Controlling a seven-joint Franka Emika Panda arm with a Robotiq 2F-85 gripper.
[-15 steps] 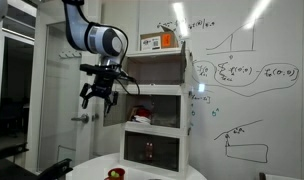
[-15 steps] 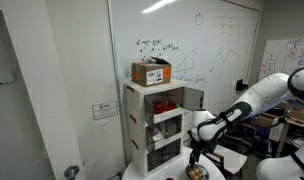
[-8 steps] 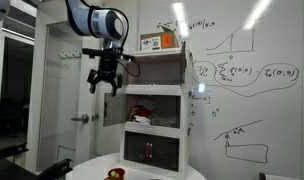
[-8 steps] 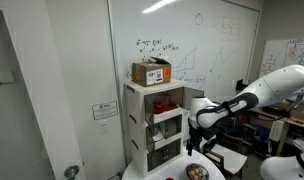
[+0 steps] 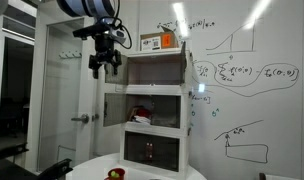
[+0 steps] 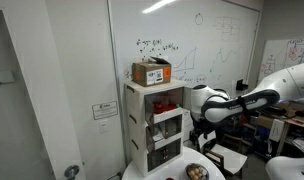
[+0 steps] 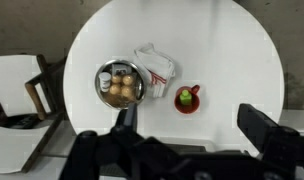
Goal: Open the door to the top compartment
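Observation:
A white cabinet (image 5: 152, 105) with three stacked compartments stands against the whiteboard wall; it also shows in an exterior view (image 6: 157, 125). Its top compartment (image 5: 152, 70) stands open. The middle compartment's door (image 5: 113, 108) is swung out to the left, with red items (image 5: 142, 117) inside. My gripper (image 5: 104, 62) hangs open and empty, fingers down, in the air just left of the top compartment and not touching it. In the wrist view the open fingers (image 7: 192, 135) frame the table far below.
A cardboard box (image 5: 160, 42) sits on top of the cabinet. Below is a round white table (image 7: 232, 50) with a bowl of food (image 7: 117, 83), a white cloth (image 7: 154, 68) and a red cup (image 7: 185, 98). A chair (image 7: 17, 90) stands beside it.
My arm has risen steadily, from beside the open middle door up to the level of the top compartment. The gripper stayed open. The cabinet doors have not moved.

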